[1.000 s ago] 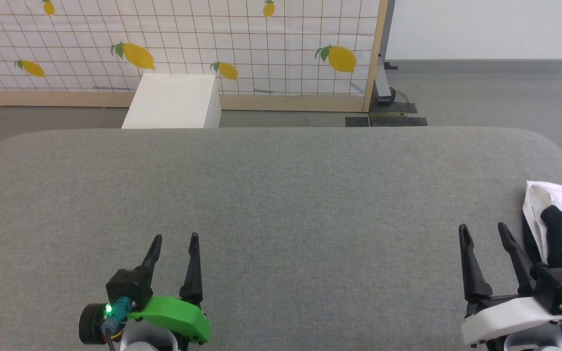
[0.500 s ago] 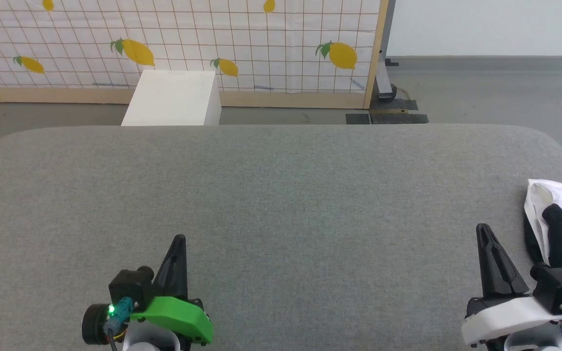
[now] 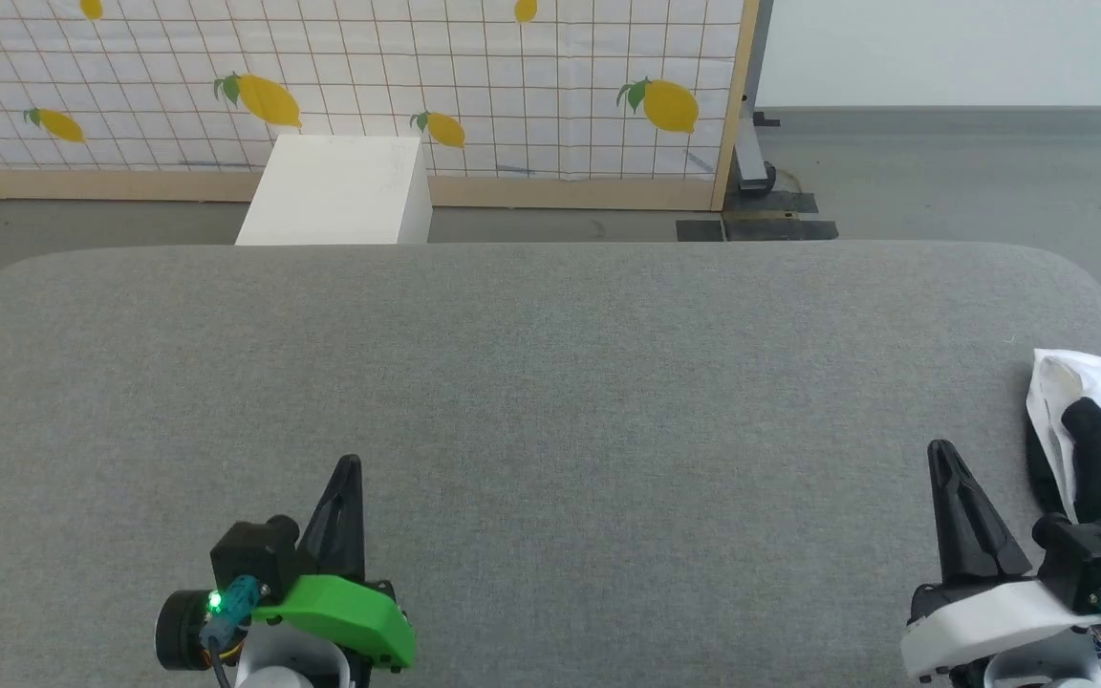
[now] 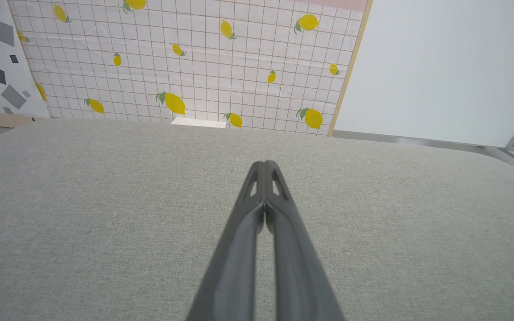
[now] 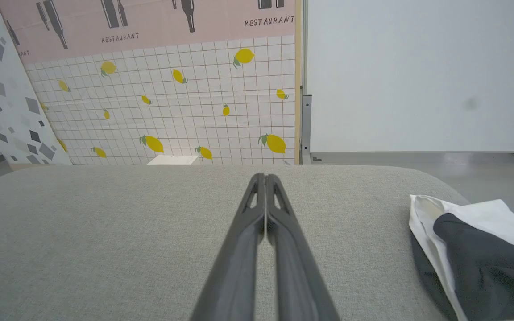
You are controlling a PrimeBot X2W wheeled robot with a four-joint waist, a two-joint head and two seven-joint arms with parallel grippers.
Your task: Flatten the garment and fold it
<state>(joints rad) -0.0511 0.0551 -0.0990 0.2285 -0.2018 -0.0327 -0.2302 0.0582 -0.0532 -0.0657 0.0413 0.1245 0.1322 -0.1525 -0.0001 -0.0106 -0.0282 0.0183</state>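
we see the garment [image 3: 1100, 430] bunched at the right edge of the grey table [image 3: 550, 363], white cloth crumpled with a black part lying on top. part of it runs past the right edge of the head view.

our right gripper [image 3: 939, 451] sits at the near right, just left of the garment and apart from it. its fingers [image 5: 246, 249] are pressed together tip to tip with nothing between them. our left gripper [image 3: 349, 465] sits at the near left, well apart from the garment, and its fingers [image 4: 283, 249] are likewise closed on nothing. both grippers point toward the far side, low over the table. they do not touch it.

beyond the table's far edge a white box [image 3: 335, 191] stands on the floor [image 3: 942, 182], left of centre. behind it is a screen [image 3: 512, 96] printed with a grid and lemons. right of the screen is a plain white wall [image 3: 952, 48].
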